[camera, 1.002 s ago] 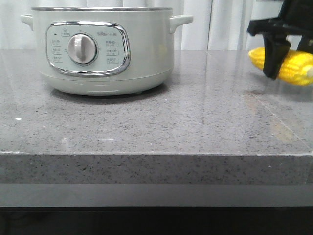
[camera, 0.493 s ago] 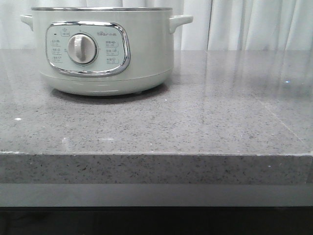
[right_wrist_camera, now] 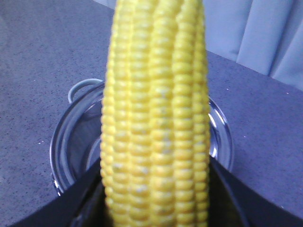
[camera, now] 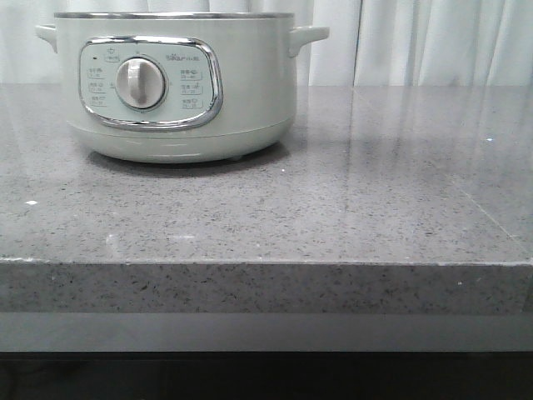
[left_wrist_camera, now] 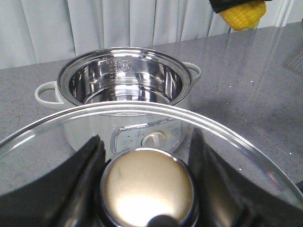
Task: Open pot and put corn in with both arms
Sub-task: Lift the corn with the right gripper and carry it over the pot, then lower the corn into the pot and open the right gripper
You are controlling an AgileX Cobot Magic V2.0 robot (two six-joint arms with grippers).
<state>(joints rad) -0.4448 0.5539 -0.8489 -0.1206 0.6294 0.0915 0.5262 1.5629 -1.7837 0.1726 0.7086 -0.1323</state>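
Observation:
The pale-green pot (camera: 175,83) stands at the back left of the counter, open, with its steel inside showing in the left wrist view (left_wrist_camera: 124,82). My left gripper (left_wrist_camera: 147,187) is shut on the round knob (left_wrist_camera: 147,189) of the glass lid (left_wrist_camera: 213,135) and holds it in front of the pot. My right gripper (right_wrist_camera: 156,198) is shut on the yellow corn (right_wrist_camera: 156,118), held high to the right of the open pot (right_wrist_camera: 78,137). The corn also shows in the left wrist view (left_wrist_camera: 241,13), high and to the right of the pot. Neither gripper shows in the front view.
The grey speckled counter (camera: 333,200) ends in a front edge (camera: 266,262) close to the camera. White curtains (camera: 416,42) hang behind the counter.
Two seconds ago the right gripper and the corn showed at the right edge of the front view. They have left that view since. The pot has not moved.

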